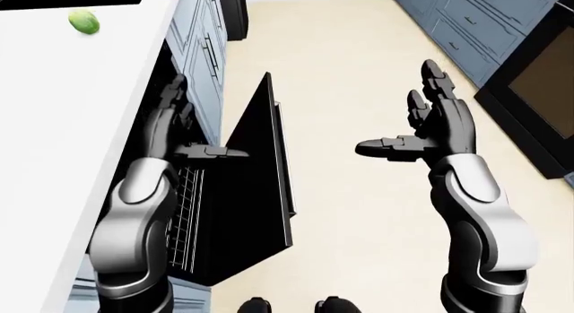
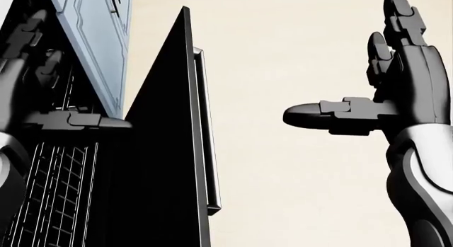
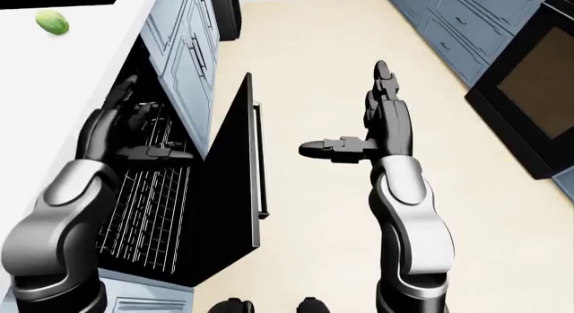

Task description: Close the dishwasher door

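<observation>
I'm in a kitchen: blue cabinets [image 1: 202, 51] beside the open dishwasher [image 1: 256, 192], a white counter [image 1: 62, 104] above.

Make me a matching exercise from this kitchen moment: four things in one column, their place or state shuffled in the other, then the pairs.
1. dishwasher door
2. left hand
3. right hand
4. green fruit

a. on the white counter
b. open, over bare floor
c. partly open
d. open, over the wire rack

Pairs: 1-c, 2-d, 3-b, 4-a
</observation>
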Controlling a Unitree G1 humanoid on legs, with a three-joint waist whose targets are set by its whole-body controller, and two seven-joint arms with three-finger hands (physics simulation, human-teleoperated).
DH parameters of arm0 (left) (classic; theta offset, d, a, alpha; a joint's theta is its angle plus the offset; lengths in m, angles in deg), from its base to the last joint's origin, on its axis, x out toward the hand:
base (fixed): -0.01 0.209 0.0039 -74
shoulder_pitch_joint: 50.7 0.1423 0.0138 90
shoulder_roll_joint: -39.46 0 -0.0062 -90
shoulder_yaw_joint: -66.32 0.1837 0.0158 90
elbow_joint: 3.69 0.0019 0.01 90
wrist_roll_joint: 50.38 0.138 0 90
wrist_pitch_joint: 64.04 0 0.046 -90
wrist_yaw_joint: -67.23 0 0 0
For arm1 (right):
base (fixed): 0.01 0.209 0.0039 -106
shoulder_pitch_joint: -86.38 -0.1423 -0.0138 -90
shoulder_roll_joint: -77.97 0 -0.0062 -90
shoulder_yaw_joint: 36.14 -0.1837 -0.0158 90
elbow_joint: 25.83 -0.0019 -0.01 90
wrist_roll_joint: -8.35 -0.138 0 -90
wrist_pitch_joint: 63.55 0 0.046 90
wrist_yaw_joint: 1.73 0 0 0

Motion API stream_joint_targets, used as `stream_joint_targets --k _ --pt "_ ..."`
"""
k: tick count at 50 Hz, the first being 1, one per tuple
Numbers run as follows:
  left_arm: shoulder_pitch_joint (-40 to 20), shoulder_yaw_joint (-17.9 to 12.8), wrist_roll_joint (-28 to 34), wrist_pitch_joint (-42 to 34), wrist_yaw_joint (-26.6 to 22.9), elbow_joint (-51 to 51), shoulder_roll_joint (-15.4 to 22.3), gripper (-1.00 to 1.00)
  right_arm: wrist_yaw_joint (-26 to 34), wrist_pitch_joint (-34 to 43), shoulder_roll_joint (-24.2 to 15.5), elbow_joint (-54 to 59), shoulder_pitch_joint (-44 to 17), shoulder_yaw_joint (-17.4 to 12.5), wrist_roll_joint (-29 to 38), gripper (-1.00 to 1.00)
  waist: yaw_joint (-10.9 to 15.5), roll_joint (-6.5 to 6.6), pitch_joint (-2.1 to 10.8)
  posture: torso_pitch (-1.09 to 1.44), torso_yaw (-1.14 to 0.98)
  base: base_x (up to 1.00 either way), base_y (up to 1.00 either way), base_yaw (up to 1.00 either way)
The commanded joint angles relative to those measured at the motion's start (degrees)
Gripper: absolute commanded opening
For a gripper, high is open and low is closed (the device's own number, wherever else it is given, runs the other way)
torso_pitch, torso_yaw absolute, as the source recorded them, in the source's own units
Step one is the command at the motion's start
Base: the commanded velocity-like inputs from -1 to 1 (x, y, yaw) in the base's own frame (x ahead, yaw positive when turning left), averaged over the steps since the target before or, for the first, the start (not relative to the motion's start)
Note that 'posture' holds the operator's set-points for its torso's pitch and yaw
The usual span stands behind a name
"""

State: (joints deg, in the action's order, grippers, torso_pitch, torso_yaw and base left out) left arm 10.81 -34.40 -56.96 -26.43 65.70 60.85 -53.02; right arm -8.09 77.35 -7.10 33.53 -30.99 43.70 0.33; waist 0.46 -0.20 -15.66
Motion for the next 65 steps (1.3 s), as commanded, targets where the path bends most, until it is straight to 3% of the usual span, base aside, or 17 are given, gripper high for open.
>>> stream_joint_targets --k 1,10,17,28,46,52,57,65 --pt "-1.28 -0.49 0.27 1.87 -0.06 -1.85 0.50 1.00 -0.06 -1.53 -0.48 -2.16 -1.37 -0.45 0.12 1.00 0.00 0.02 1.81 0.72 0.00 0.00 0.00 0.00" --pt "-1.05 -0.34 0.94 2.03 -0.21 -1.57 0.29 1.00 -0.06 -1.39 -0.54 -2.44 -1.26 -0.55 0.18 1.00 0.05 0.00 1.34 0.81 0.00 0.00 0.00 0.00" --pt "-3.35 1.57 1.82 1.59 0.66 -0.18 -1.15 1.00 -0.29 -0.88 -1.00 -2.69 -1.51 -0.93 0.24 1.00 0.18 -0.13 1.21 0.88 0.00 0.00 0.00 0.00" --pt "-15.77 5.24 5.48 2.39 -0.62 11.63 -1.79 1.00 -0.46 -0.22 -1.65 -2.68 -1.93 -1.59 0.14 1.00 0.33 -0.48 1.23 0.94 0.00 0.00 0.00 0.00" --pt "-32.31 9.21 8.34 10.21 -1.72 35.05 -7.71 1.00 -1.04 0.58 -1.93 -3.20 -2.20 -2.17 -1.01 1.00 0.38 -1.36 1.52 0.94 0.00 0.00 0.00 0.00" --pt "-36.28 8.78 7.74 13.42 -0.12 45.14 -10.21 1.00 -1.19 0.17 -2.12 -2.95 -2.01 -2.06 -1.09 1.00 0.35 -1.69 1.46 0.94 0.00 0.00 0.00 0.00" --pt "-40.24 8.82 6.71 14.57 -0.64 51.02 -10.08 1.00 -1.24 0.08 -2.03 -2.83 -2.00 -1.81 -0.91 1.00 0.25 -1.84 1.40 0.94 0.00 0.00 0.00 0.00" --pt "-44.97 8.61 3.34 12.98 -0.31 60.86 -12.02 1.00 -1.06 0.16 -2.15 -2.90 -2.00 -1.86 -0.97 1.00 0.25 -2.13 1.31 0.94 0.00 0.00 0.00 0.00"
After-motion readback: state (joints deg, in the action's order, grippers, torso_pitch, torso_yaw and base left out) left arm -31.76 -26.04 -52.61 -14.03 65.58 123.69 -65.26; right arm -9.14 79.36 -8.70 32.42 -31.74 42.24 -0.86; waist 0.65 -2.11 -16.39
